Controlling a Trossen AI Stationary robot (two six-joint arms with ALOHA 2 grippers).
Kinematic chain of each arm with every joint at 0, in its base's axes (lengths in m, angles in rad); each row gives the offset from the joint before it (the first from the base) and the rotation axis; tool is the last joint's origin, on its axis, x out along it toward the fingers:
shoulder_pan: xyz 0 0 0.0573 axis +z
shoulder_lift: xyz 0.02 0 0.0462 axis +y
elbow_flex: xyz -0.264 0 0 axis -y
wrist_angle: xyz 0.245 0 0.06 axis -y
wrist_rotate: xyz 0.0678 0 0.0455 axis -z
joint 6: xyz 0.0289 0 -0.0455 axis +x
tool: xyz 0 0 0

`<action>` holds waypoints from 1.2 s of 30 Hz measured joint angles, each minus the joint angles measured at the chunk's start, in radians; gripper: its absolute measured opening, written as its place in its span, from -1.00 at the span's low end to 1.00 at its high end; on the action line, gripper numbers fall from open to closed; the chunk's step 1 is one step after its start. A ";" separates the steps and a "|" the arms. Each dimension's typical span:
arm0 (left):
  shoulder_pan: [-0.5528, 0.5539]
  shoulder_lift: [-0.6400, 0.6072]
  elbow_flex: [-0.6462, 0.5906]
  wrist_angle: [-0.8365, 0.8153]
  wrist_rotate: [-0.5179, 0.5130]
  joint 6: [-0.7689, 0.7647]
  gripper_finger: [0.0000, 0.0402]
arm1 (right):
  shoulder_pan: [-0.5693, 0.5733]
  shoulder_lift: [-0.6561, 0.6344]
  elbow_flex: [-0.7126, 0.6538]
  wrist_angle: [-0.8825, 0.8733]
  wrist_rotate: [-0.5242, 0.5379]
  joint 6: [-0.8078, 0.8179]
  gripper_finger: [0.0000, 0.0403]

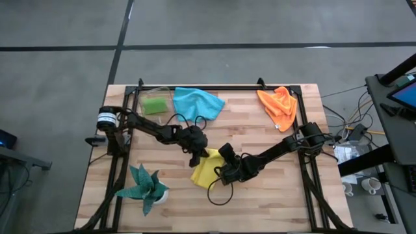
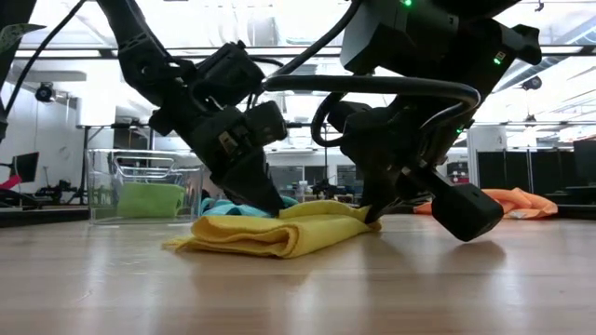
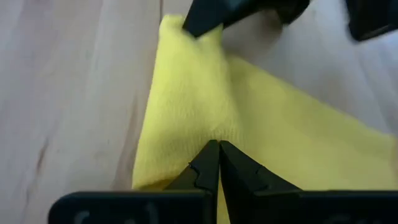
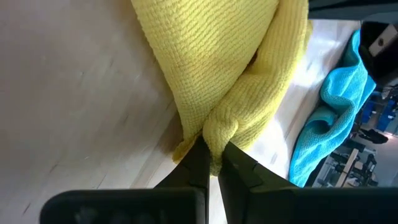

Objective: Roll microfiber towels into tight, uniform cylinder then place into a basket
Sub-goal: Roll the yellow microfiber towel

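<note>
The yellow towel [image 1: 203, 171] lies folded over on the table's middle, near the front. My left gripper [image 1: 199, 156] is shut and empty at its far-left part and my right gripper [image 1: 223, 164] is shut on its right end. The blue towel [image 1: 197, 102] lies crumpled at the far middle. The orange towel [image 1: 279, 107] lies at the far right. The lime green towel [image 1: 155, 104] sits inside the clear basket [image 1: 158, 91] at the far left; in the low view the basket [image 2: 102, 186] stands behind the left arm. My left gripper is shut and empty, its two fingertips right at the yellow towel's top, slanting down from the table's far left. The towel rests on the table, several layers thick [image 2: 279, 237]. My right gripper pinches a bunched fold at the yellow towel's end [image 4: 225, 127] between its two fingertips, slanting down from the table's right. The cloth is gathered into a ridge at the fingers. The towel's rest lies on the table.
A dark teal spiky plant in a white pot [image 1: 147, 187] stands at the front left. A black metal frame [image 1: 214, 87] runs round the table's far and side edges. Bare wood shows at the front right [image 1: 279, 195].
</note>
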 joint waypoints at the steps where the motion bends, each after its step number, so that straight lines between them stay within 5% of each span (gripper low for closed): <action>1: -0.001 0.000 -0.004 0.000 -0.008 0.000 -1.00 | 0.000 0.000 0.000 0.000 0.000 0.000 -0.94; 11: -0.001 0.003 -0.006 -0.018 -0.054 0.026 -1.00 | 0.000 -0.006 0.000 -0.004 0.004 0.065 -0.89; 20: -0.001 0.005 -0.006 -0.022 -0.074 0.026 -1.00 | 0.002 -0.106 0.000 -0.047 -0.006 0.176 -0.41; 27: -0.001 0.005 -0.006 -0.038 -0.125 0.062 -1.00 | -0.014 -0.272 -0.077 -0.141 -0.020 0.466 -0.31; 31: 0.000 0.005 -0.006 -0.037 -0.132 0.077 -1.00 | -0.035 -0.361 -0.228 0.024 -0.178 0.611 -0.37; 36: 0.000 0.005 -0.006 -0.041 -0.134 0.099 -1.00 | -0.030 -0.409 -0.410 0.455 -0.315 0.631 -0.48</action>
